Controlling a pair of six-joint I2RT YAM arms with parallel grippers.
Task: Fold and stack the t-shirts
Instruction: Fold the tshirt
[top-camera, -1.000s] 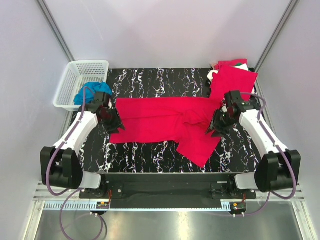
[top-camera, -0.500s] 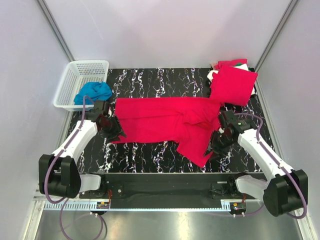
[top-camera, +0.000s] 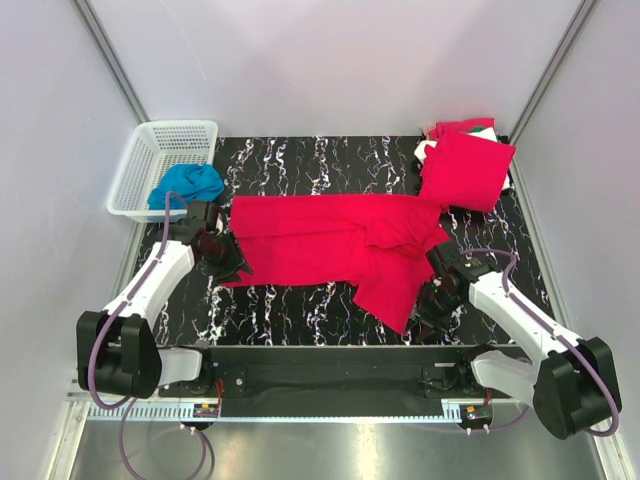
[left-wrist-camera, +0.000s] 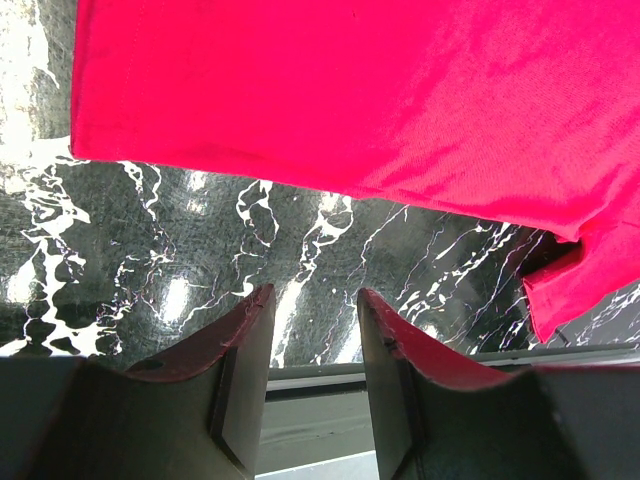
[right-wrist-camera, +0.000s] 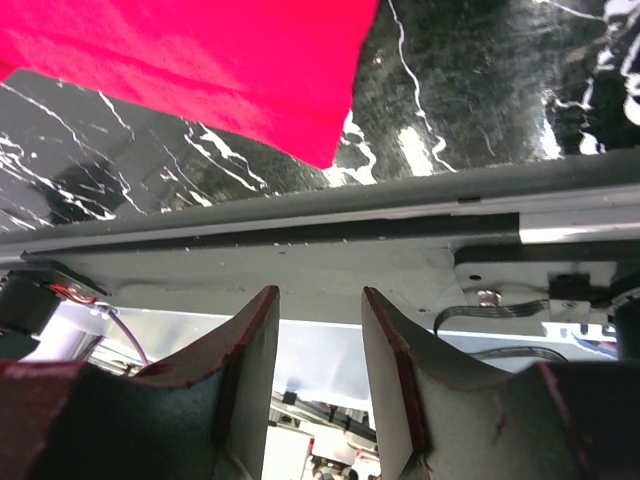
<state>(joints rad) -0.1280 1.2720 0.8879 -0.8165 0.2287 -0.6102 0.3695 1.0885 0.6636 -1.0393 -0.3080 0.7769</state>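
T-shirts (top-camera: 330, 245) lie near basket (top-camera: 150, 140) holding blue cloth (top-camera: 190, 183); left tool (left-wrist-camera: 312, 300), right tool (right-wrist-camera: 315, 300) spread, empty.

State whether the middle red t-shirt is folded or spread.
Partly folded: the t-shirt lies as a long band, its right end bunched, one flap trailing toward the near edge.

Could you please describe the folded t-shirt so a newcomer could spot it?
Look at the black marbled table, then its far right corner. There lies a bright red cotton t-shirt folded into a square; the other red t-shirt sprawls unfolded across the middle.
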